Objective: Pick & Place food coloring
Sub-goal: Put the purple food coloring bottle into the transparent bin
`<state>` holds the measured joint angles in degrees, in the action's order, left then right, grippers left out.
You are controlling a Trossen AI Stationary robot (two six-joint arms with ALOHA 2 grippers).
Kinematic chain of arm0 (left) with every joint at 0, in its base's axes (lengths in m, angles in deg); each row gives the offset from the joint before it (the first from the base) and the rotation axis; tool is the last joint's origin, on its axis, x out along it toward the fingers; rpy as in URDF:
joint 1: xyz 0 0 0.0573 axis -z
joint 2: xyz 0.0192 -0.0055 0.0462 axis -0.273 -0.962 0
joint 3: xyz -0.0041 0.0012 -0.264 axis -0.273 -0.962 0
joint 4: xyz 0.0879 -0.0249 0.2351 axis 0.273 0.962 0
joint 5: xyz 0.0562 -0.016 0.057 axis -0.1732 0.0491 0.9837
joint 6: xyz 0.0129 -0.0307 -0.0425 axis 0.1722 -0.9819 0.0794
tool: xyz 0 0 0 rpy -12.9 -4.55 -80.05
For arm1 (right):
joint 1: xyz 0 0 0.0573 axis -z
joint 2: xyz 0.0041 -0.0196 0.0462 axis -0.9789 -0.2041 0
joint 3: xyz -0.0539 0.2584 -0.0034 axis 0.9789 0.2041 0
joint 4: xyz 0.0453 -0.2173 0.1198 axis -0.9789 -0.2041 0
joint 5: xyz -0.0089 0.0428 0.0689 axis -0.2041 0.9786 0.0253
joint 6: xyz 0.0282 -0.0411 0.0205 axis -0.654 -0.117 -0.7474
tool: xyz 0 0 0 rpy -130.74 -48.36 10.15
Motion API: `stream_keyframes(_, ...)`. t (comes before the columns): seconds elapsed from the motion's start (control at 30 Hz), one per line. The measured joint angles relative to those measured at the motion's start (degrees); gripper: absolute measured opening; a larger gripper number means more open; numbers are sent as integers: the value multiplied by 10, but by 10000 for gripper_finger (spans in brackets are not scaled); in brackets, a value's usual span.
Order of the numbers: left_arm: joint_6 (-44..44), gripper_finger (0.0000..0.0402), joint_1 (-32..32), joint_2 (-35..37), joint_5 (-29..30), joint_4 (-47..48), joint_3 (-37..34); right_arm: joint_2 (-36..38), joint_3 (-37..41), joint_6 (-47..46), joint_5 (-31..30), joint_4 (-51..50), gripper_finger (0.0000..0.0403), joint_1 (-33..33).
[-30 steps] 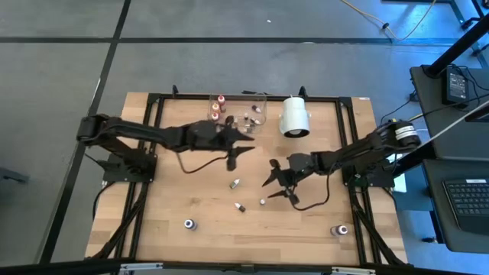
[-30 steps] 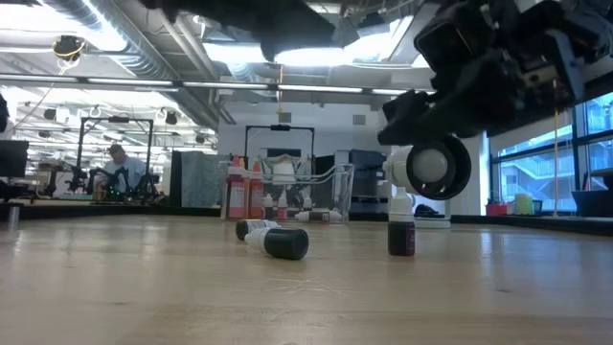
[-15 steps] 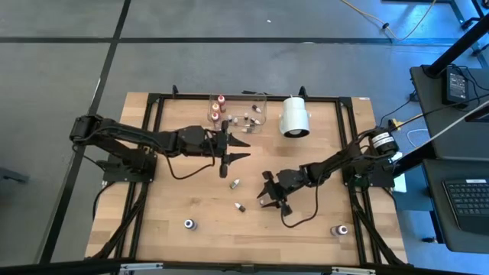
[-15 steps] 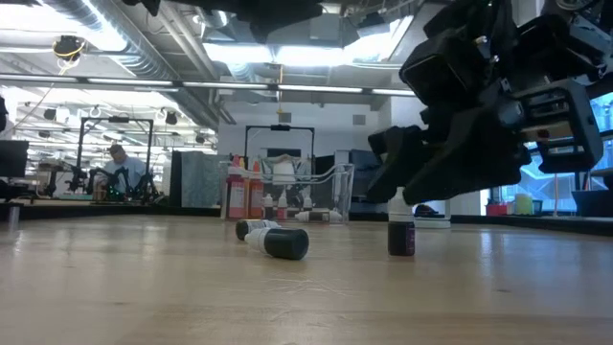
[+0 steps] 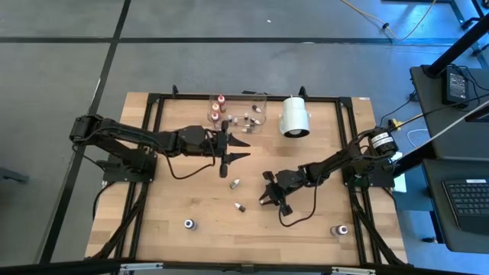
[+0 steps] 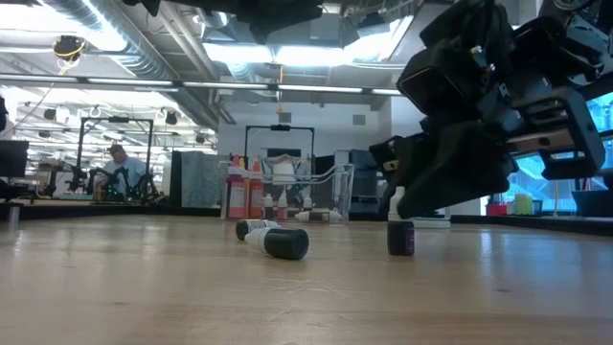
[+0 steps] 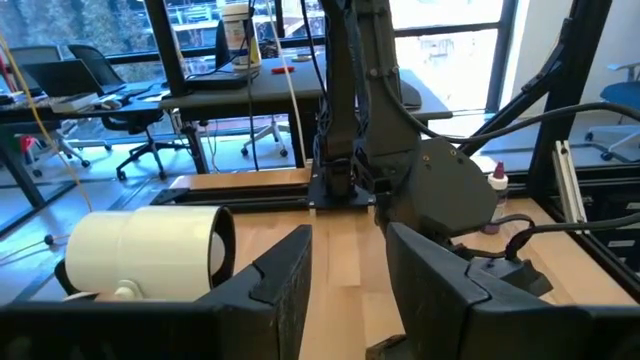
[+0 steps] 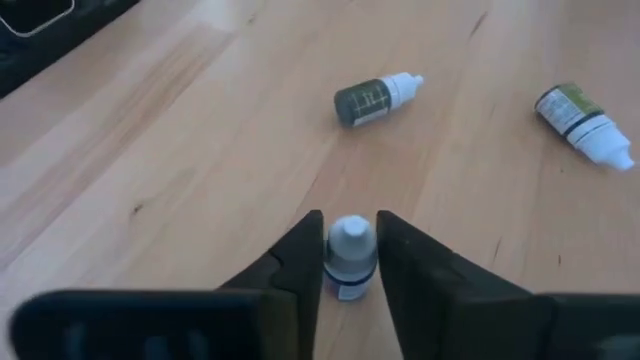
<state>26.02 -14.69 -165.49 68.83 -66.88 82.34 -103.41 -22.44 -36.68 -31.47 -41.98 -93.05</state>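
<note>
Your right claw (image 5: 264,200) is sitting low over the middle of the desk (image 5: 176,202), a bit toward the right side, and its fingers (image 8: 295,262) are straddling an upright food coloring bottle (image 8: 350,256) with a pale cap. In the right wrist view both fingers are lying right against the bottle's sides, but you can't confirm a firm grasp from it; the bottle is standing on the wood in the low view (image 6: 401,236). Two more bottles are lying on their sides just beyond it: a dark one with a white tip (image 8: 375,99) and another near it (image 8: 583,123); from above they're showing as two small specks around the desk's centre (image 5: 235,183) (image 5: 240,207). Your left claw (image 5: 234,149) is hovering with fingers spread apart, above the desk's far-centre area, just in front of the clear tray (image 5: 238,114) at the far edge that's holding several bottles with red or pink tops (image 5: 217,109). The white cylinder (image 5: 295,117) is lying next to the tray at the far edge. Two more small items are sitting near the near edge, one toward the left (image 5: 189,224), one near the right corner (image 5: 341,230).
</note>
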Motion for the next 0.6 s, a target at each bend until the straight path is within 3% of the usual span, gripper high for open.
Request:
stream_keyframes(0.1,0,128,0,0,0,1,0,11,-5,-11,0,-8,60,1)
stream_keyframes(0.33,0,127,-1,0,1,7,0,119,-49,32,-8,-127,60,48)
stream_keyframes(0.5,0,128,-1,0,5,15,0,186,-120,99,-96,-237,63,114)
stream_keyframes(0.6,0,129,-1,0,7,18,0,192,-159,135,-135,-251,67,159)
